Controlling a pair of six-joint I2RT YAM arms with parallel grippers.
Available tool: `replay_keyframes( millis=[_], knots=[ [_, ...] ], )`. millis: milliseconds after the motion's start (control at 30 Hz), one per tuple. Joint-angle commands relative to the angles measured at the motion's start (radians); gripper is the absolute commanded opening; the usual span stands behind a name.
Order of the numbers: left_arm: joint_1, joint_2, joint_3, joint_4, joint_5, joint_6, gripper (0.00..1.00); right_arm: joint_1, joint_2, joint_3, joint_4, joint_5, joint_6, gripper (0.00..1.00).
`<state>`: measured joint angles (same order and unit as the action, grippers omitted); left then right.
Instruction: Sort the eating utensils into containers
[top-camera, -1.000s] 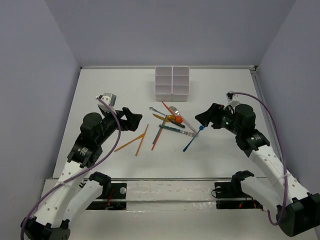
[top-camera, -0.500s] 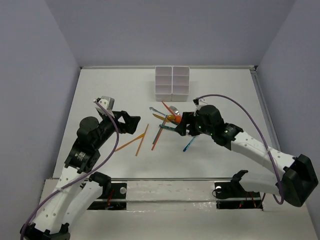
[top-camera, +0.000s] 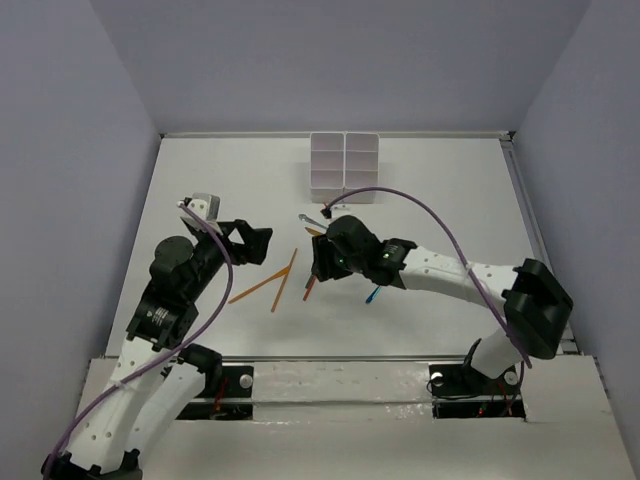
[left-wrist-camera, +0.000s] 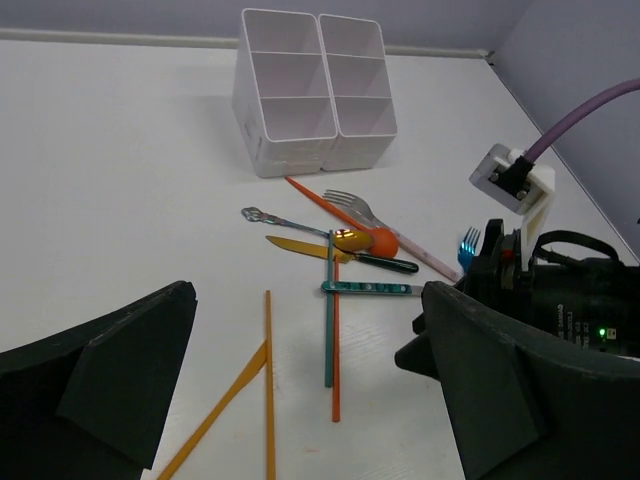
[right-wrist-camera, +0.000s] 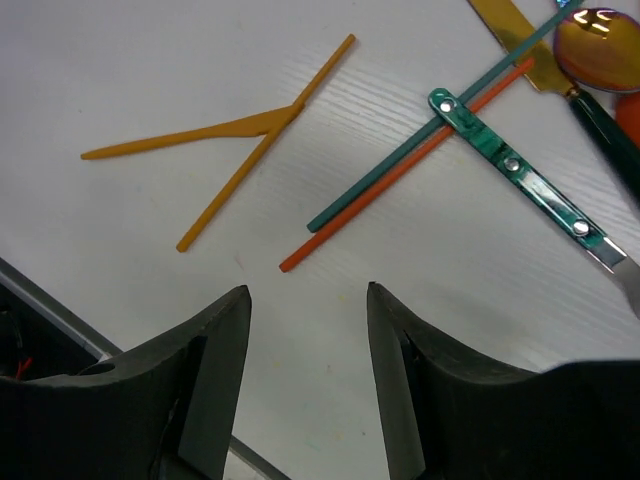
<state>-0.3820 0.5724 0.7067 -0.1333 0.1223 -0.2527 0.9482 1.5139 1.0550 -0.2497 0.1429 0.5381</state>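
The white containers (top-camera: 344, 168) stand at the back centre, and the left wrist view (left-wrist-camera: 312, 85) shows their compartments empty. The utensils lie in a loose pile in front of them. A red stick (right-wrist-camera: 400, 170) lies along a teal stick (right-wrist-camera: 420, 140), crossed by a teal-handled knife (right-wrist-camera: 510, 165). Two orange sticks (right-wrist-camera: 190, 135) form a Y to the left. My right gripper (right-wrist-camera: 308, 290) is open and empty, well above the table near the red stick's end. My left gripper (left-wrist-camera: 305, 300) is open and empty, left of the pile.
A gold spoon (left-wrist-camera: 352, 240), an orange-bowled spoon (left-wrist-camera: 380, 242), a silver fork (left-wrist-camera: 350, 205) and a blue fork (left-wrist-camera: 467, 245) lie nearer the containers. My right arm (top-camera: 430, 270) stretches across the pile from the right. Walls enclose the table.
My right arm has swung left from the right side to over the pile, its gripper now by the red and teal sticks. My left gripper has drawn back slightly to the left.
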Motion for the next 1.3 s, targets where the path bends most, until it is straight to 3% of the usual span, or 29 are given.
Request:
replay_keyframes(
  millis=[0,200,533,900,1267],
  knots=[
    [0.041,-0.051,-0.003,0.044,-0.041,-0.013,0.99,0.063,0.133,0.172,-0.003,0.034,-0.020,0.55],
    [0.095,-0.089,-0.009,0.057,-0.010,-0.017,0.99,0.084,0.389,0.405,-0.082,0.115,-0.020,0.52],
    [0.106,-0.088,-0.013,0.070,0.050,-0.023,0.99,0.084,0.630,0.641,-0.191,0.262,-0.012,0.44],
    [0.097,-0.063,-0.016,0.080,0.080,-0.026,0.99,0.084,0.729,0.741,-0.256,0.363,0.029,0.37],
    [0.097,-0.060,-0.016,0.080,0.080,-0.028,0.99,0.084,0.747,0.712,-0.217,0.377,0.065,0.29]
  ],
)
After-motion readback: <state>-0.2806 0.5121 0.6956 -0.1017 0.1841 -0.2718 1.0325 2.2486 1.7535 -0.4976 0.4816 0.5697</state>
